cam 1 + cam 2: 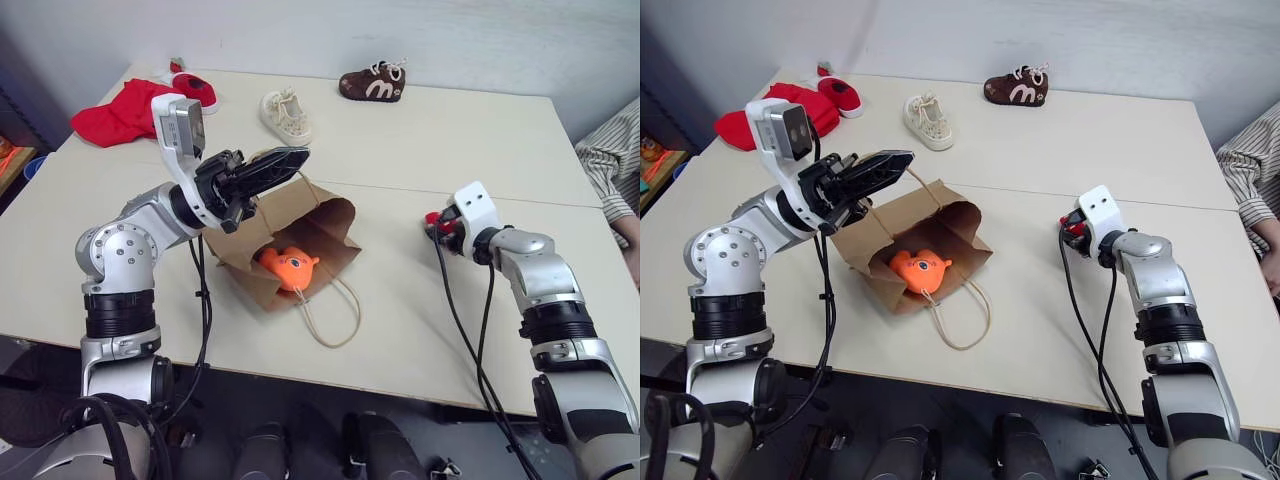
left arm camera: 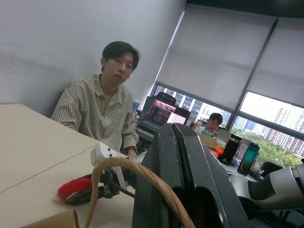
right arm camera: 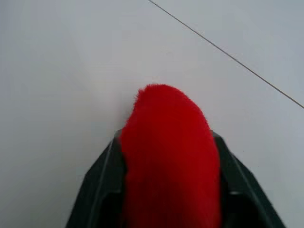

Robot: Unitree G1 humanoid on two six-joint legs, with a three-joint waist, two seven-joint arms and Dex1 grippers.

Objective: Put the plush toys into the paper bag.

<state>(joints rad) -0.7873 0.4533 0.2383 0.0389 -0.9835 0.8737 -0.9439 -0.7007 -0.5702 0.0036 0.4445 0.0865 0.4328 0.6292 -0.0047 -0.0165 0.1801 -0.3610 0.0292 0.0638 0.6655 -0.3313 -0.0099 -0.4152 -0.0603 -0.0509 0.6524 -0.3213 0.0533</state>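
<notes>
A: Any writing to read anywhere?

B: Just one mark: a large white "m" on the side of the small brown shoe with white laces (image 1: 372,83), which sits on the pale tabletop (image 1: 430,150) well beyond the bag. Nothing legible on the plain brown kraft paper bag (image 1: 335,222) itself.

A: How do the claws stand?

B: The left gripper (image 1: 285,160) has its two black fingers pressed together, clamped on a thin tan cord handle (image 2: 124,167) of the bag, holding the bag's upper edge up so the mouth gapes. The right gripper (image 3: 168,190) is off to the right of the bag, low at the table, its fingers drawn in against both sides of the small plain red rounded plush (image 3: 168,156), which sticks out past the fingertips.

A: And the other toy?

B: The bright orange fish-like plush with a face (image 1: 290,266) lies inside the bag's open mouth. The bag's second cord handle (image 1: 335,318) trails loose on the table in front of the bag.

A: What else is around the bag?

B: Beyond it, a cream lace-up shoe (image 1: 286,115); farther back and left, a small red shoe (image 1: 196,91) beside a heap of red cloth (image 1: 118,113). To the far right, a person's striped sleeve (image 1: 610,160) at the table edge.
</notes>
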